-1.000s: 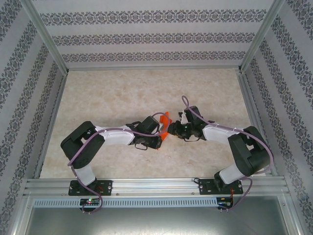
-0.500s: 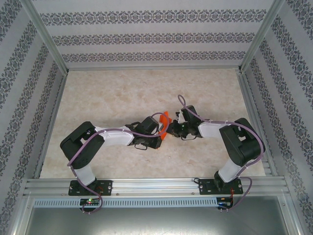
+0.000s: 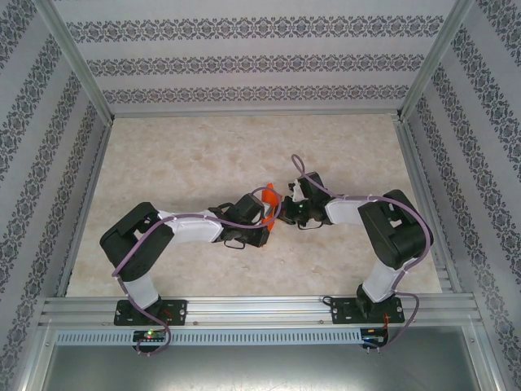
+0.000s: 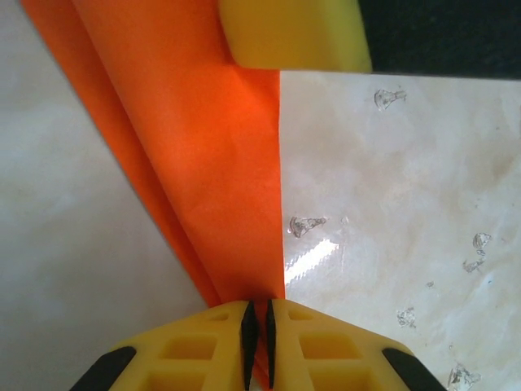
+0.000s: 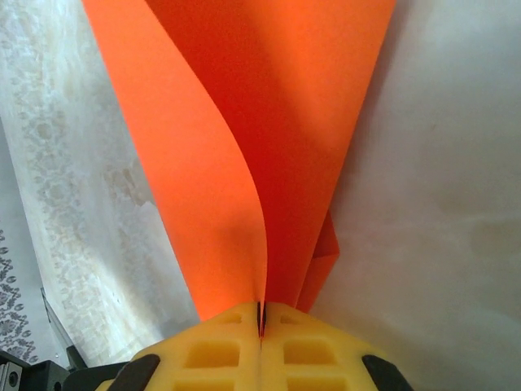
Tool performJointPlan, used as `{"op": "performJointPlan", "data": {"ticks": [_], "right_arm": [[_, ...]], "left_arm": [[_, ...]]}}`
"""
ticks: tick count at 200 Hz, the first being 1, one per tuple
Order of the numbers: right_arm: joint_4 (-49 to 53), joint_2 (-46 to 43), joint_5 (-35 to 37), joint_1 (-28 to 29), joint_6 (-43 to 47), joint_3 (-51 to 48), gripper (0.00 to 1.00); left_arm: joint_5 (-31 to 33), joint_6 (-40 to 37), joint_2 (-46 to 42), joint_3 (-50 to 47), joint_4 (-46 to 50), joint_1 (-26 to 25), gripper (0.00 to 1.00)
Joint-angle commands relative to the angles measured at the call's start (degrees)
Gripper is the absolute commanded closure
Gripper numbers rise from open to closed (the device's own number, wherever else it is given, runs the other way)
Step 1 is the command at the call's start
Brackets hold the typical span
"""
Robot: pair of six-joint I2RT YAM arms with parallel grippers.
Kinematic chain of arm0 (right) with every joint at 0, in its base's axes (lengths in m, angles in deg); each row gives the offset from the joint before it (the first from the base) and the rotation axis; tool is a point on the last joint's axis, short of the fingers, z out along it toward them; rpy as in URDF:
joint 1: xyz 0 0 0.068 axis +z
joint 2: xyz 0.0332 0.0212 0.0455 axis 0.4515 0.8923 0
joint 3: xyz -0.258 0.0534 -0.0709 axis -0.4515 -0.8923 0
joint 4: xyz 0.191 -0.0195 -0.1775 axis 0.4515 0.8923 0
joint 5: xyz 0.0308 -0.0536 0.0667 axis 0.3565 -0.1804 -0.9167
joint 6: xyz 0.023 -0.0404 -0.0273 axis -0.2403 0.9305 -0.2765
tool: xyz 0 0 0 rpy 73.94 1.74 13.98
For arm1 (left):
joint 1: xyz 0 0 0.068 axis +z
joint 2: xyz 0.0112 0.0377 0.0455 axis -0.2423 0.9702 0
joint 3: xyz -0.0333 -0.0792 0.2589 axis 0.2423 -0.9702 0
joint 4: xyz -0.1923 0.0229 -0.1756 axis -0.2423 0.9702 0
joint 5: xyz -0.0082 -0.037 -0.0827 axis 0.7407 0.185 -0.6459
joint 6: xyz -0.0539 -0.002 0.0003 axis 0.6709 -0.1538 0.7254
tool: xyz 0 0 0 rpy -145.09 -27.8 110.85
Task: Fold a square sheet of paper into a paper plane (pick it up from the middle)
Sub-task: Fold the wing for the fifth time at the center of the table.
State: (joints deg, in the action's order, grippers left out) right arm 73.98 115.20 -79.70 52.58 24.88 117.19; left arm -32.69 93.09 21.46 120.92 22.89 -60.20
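The orange paper is held up off the table between the two hands. This is about midway between the table's left and right edges and somewhat nearer its near edge than its far one. It is folded into layers and stands on edge, with one corner pointing up toward the far edge.

The left hand is slightly open, and its yellow fingers are on either side of the paper's narrow end. In the left wrist view a thin edge of orange runs down into the slit between the two pads. From there the paper widens away in two overlapping layers, with a straight edge on its right side.

The right hand is pressed together on the paper from the opposite side. In the right wrist view the layers meet at the seam between its pads, and one layer curls away to the left. A small folded corner pokes out just to the right of the seam. One of its fingers covers the paper's far end in the left wrist view.

The two arms reach in toward each other, and their hands almost meet at the paper.
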Motion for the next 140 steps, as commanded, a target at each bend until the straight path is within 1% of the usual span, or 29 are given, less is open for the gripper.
{"op": "performJointPlan", "data": {"ticks": [1, 86, 114, 140], "right_arm": [[0.12, 1.02, 0.09, 0.51, 2.05, 1.97, 0.97], [1.74, 4.51, 0.45, 1.14, 4.39, 4.89, 0.99], [4.8, 5.54, 2.21, 1.6, 5.79, 6.22, 1.0], [7.33, 6.28, 4.39, 1.76, 6.65, 6.54, 1.0]], "left_arm": [[4.19, -1.3, 2.28, -3.35, 6.05, 0.03, 0.82], [2.33, -1.17, 2.34, -3.75, 4.84, 0.21, 0.82], [1.94, -0.89, 2.2, -4.13, 4.57, 0.29, 0.82], [1.61, -0.52, 1.27, -3.89, 4.83, 0.35, 0.8]]}}
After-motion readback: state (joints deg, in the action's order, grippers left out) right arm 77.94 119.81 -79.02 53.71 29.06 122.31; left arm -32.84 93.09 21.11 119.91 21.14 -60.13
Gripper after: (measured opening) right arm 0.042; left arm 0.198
